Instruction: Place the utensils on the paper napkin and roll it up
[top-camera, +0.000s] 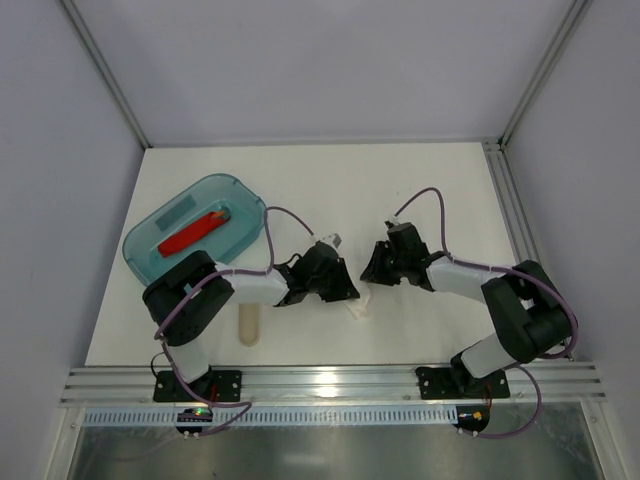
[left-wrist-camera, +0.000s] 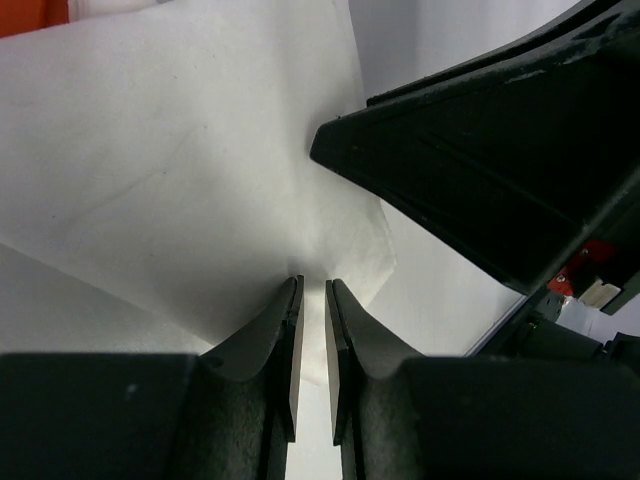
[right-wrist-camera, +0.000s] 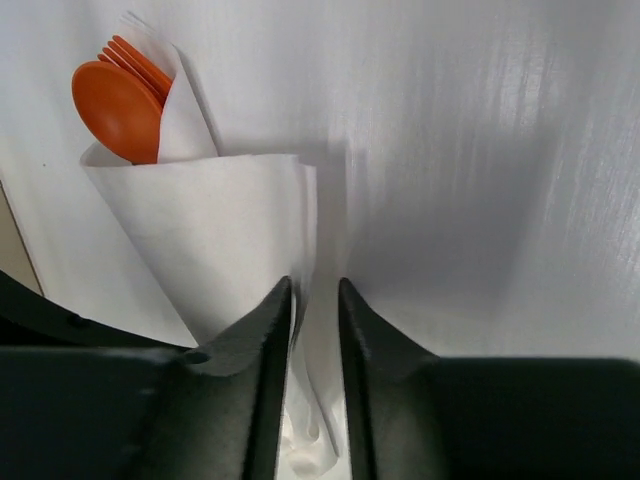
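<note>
The white paper napkin (right-wrist-camera: 220, 240) is folded into a cone around an orange spoon (right-wrist-camera: 115, 108) and an orange fork (right-wrist-camera: 142, 62), whose heads stick out at its top left. My right gripper (right-wrist-camera: 315, 283) is closing on a crumpled fold of the napkin's right edge. In the left wrist view the napkin (left-wrist-camera: 200, 180) spreads ahead, and my left gripper (left-wrist-camera: 312, 282) is nearly closed on its near edge. In the top view both grippers meet mid-table, left (top-camera: 345, 290) and right (top-camera: 372, 272), with the napkin (top-camera: 360, 303) showing just below them.
A teal plastic tray (top-camera: 240, 205) at the back left holds a red object (top-camera: 192, 233). A beige flat stick-like piece (top-camera: 248, 325) lies near the left arm's base. Aluminium rails run along the near edge (top-camera: 330, 380) and the right side (top-camera: 505, 200).
</note>
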